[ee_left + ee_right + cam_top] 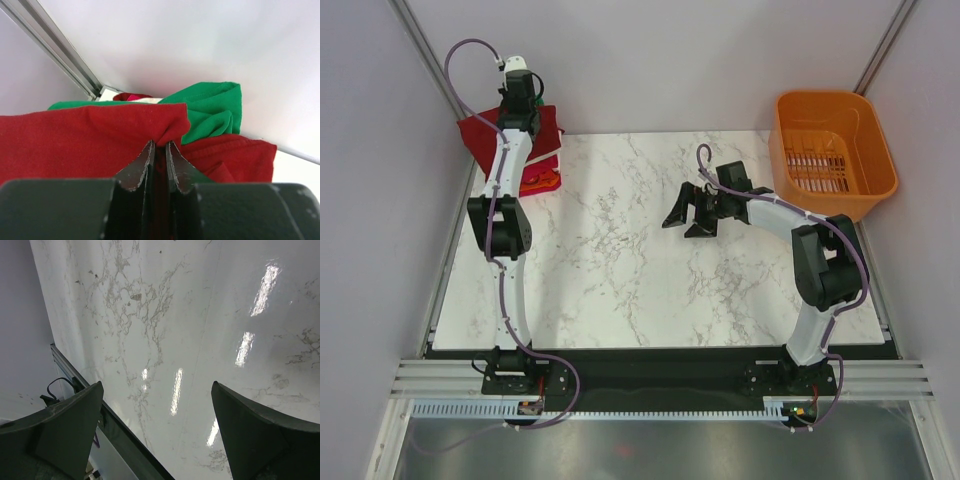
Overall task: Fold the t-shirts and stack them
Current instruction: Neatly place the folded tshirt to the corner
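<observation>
Left wrist: left gripper [160, 145] pinches puckered fold of dark red t-shirt [75, 142].

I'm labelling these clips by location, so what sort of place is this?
Probably a robot lab test cell, not a home: plain pale panel walls on aluminium rails enclose a marble-look table, with two robot arms bolted at its near edge.

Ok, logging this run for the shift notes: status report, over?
Left gripper pinched shut on dark red t-shirt, atop the far-left pile. Right gripper open, empty, above table. Green t-shirt just beyond the pinch; nothing blocking.
</observation>
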Motion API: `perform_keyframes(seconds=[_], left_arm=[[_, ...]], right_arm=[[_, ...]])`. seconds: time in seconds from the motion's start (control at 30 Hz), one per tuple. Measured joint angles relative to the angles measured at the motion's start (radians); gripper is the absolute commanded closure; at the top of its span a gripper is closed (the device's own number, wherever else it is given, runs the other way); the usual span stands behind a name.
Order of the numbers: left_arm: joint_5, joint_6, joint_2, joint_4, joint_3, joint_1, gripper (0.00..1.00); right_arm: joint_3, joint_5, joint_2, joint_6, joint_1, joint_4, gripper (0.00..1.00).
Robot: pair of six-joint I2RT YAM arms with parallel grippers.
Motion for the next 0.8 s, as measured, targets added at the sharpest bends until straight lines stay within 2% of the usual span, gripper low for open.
perform_keyframes(seconds=[0.5, 0.67, 0.73, 0.77, 0.8], left_arm=[[0.053, 0.076, -0.038, 0.001, 0.014, -0.03, 0.86], [0.062, 0.104, -0.038, 0.002, 0.016, -0.055, 0.83], [0.073, 0.121, -0.038, 0.002, 0.016, -0.061, 0.77], [0.077, 0.13, -0.038, 0.002, 0.016, -0.064, 0.71], [0.081, 0.137, -0.038, 0.003, 0.016, -0.066, 0.62]], right_arm=[[0.002, 0.0, 0.0, 0.0, 0.006, -0.002, 0.02], [0.002, 0.0, 0.0, 0.0, 0.007, -0.002, 0.02], [0.002, 0.0, 0.0, 0.0, 0.007, -0.002, 0.02], [0.002, 0.0, 0.0, 0.0, 0.007, -0.002, 0.02], [0.002, 0.0, 0.0, 0.0, 0.007, -0.002, 0.02]])
